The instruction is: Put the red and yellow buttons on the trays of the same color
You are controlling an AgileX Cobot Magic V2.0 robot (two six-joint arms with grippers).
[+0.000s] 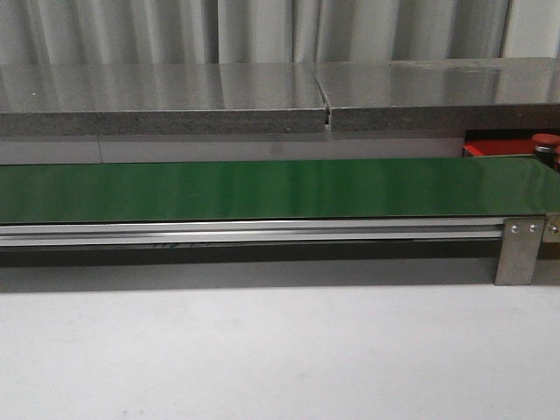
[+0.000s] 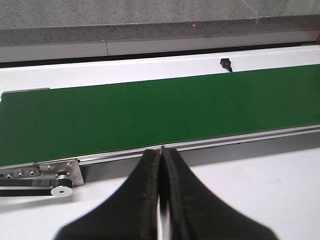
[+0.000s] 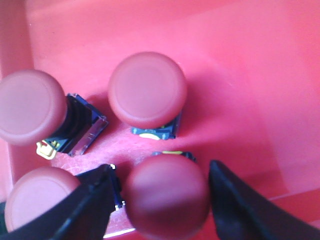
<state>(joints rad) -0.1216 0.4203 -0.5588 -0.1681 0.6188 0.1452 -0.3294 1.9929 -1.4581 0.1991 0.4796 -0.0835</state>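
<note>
Several red-capped buttons stand on the red tray (image 3: 240,65) in the right wrist view. My right gripper (image 3: 162,197) is open, its fingers either side of the nearest button (image 3: 167,192) with a gap on each side. Other buttons stand beyond it (image 3: 147,90), to one side (image 3: 31,106) and by one finger (image 3: 37,202). In the front view the tray (image 1: 492,148) and one red cap (image 1: 544,140) show at the far right behind the belt. My left gripper (image 2: 161,155) is shut and empty over the white table, near the belt's edge. No yellow button or yellow tray is in view.
A long green belt (image 1: 262,188) runs across the table on an aluminium rail (image 1: 254,231) with a steel bracket (image 1: 519,249) at the right. A grey stone shelf (image 1: 175,101) lies behind. The belt's end roller and mount (image 2: 55,175) show in the left wrist view.
</note>
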